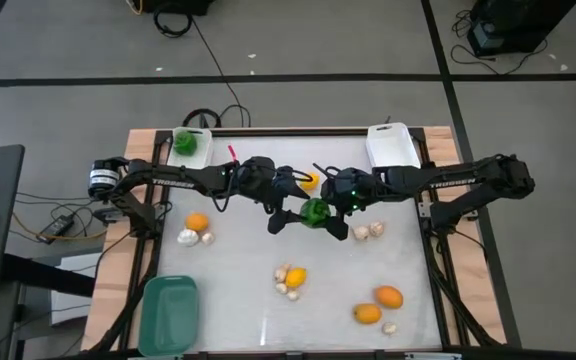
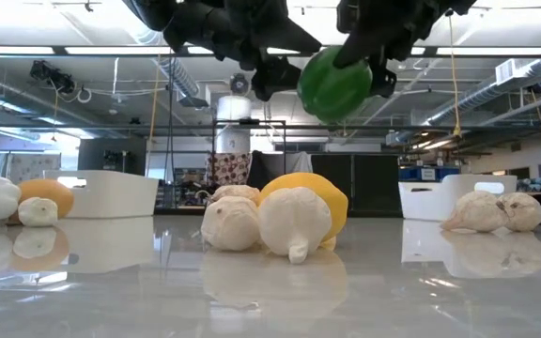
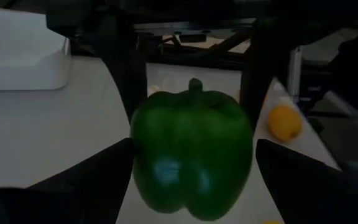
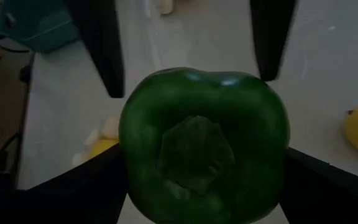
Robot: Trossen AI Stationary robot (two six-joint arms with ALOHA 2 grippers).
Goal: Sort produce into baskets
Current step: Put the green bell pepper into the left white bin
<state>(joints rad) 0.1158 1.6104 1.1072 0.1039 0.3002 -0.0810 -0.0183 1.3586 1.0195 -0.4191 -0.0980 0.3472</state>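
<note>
White tabletop in a light wooden frame, standing on grey floor crossed by dark tape lines. Black cables trail over the floor toward the table's far edge. Dark equipment sits in the far right corner. Low view: ceiling ducts and strip lights.

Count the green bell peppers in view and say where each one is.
2. One green bell pepper is in the air mid-table, between the left end effector and right end effector. The other pepper lies in the far-left white bin. The arms may hide more.
</note>
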